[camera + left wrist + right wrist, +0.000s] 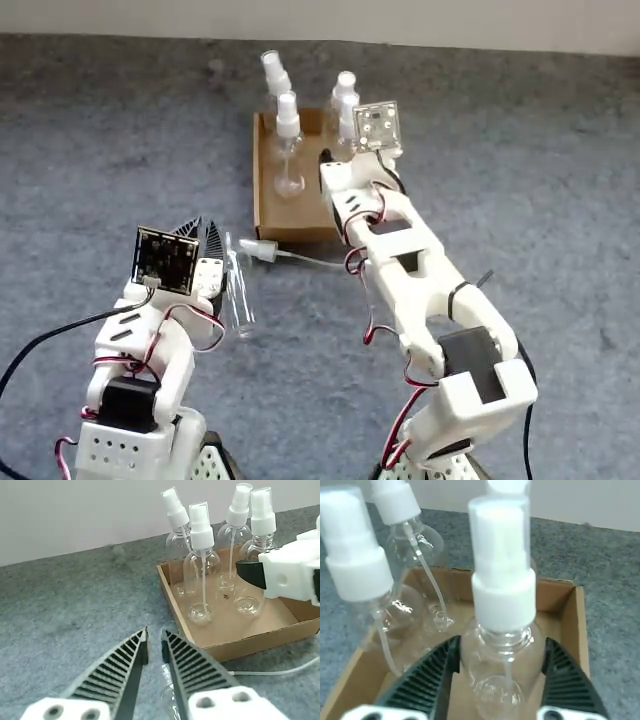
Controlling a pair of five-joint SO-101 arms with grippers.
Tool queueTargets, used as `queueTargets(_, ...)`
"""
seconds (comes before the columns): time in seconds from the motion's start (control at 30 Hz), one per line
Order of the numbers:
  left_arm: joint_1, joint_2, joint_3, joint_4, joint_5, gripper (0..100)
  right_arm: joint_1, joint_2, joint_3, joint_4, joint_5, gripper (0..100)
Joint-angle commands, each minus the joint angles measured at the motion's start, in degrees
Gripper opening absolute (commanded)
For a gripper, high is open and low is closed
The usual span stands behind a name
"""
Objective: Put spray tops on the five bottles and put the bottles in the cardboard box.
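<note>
Step in hand, as judged: fourth of five bottles being set into the cardboard box (300, 218), which lies at 12 o'clock from the table centre. Right gripper (501, 650) is seen over the box's 3 o'clock side, its jaws opening around an upright capped bottle (502, 595). This bottle's base appears to rest on the box floor, though whether it is fully free of the jaws cannot be told. Three other capped bottles (202, 575) are noted upright at 9 to 12 o'clock within the box; whether the farthest stands inside the rear wall is not certain. The fifth bottle (240, 290) is found uncapped, lying on its side on the grey felt (120, 130) at 7 o'clock from the box. The loose spray top (258, 248) is found just beside the box's 6 o'clock wall, its thin tube trailing toward 3 o'clock. Left gripper (154, 642) is held just over the lying bottle, jaws shut, nothing gripped. Next move, as judged: the bottle is to be fully let go and the right arm lifted straight up so that neighbouring caps are not knocked. The left jaws must then be opened, the lying bottle stood up, and the tube fed into its neck before the cap is seated.
</note>
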Motion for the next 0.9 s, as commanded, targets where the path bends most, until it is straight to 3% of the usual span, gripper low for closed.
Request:
queueTargets(0.0,-0.5,-0.2,-0.2,-0.8,-0.1,1,0.2,-1.2,-3.5,-0.4,0.1,25.2)
queueTargets(0.87,-0.5,-0.2,-0.2,-0.8,-0.1,1,0.3,-1.4,-3.4,-0.3,0.0,35.7)
